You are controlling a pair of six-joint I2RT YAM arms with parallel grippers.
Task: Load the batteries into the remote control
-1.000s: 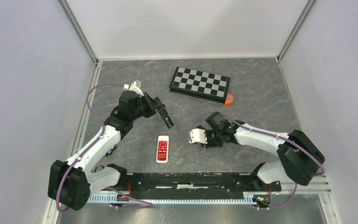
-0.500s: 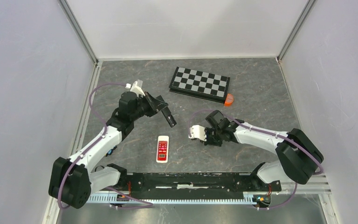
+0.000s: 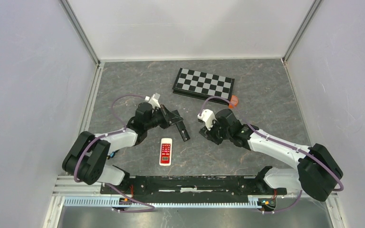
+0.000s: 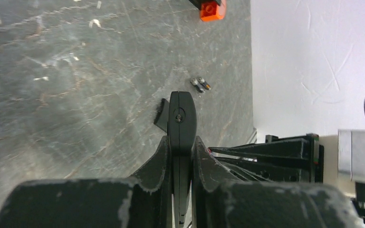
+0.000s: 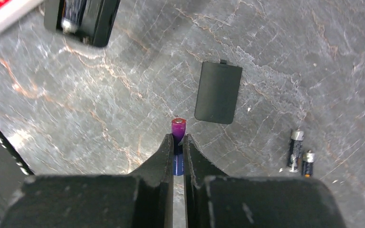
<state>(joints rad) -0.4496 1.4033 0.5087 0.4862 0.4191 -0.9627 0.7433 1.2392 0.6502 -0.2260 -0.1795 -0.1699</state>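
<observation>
We see the left arm (image 3: 116,138) reaching from its base at the left, up and inward over the table (image 3: 266,95) toward the middle, wrist turned so that the left gripper (image 4: 181,142) faces the other arm. Its fingers are pressed tight on the black remote (image 4: 182,111). In the left wrist view we meet this remote edge-on, jutting out past the fingertips. It is held clear of the table. The right arm (image 3: 271,143) runs in a long slant from its base at the right to the middle. The right gripper (image 5: 177,138) is clamped on one battery (image 5: 178,127), which lies along the fingers with its purple end poking past their tips. The rest of it is mostly hidden between them. Two more batteries (image 5: 295,145) lie side by side on the table, near the black cover (image 5: 217,91), which lies flat and apart from them. In the right wrist view the black remote is blurred and cut off by the upper edge, and something silvery shows in its open bay that we cannot make out. The white remote (image 3: 165,151) lies flat, near the bases and between the arms. From above we cannot make out the cover or the loose batteries, and both grippers' fingers are too small to read there.
</observation>
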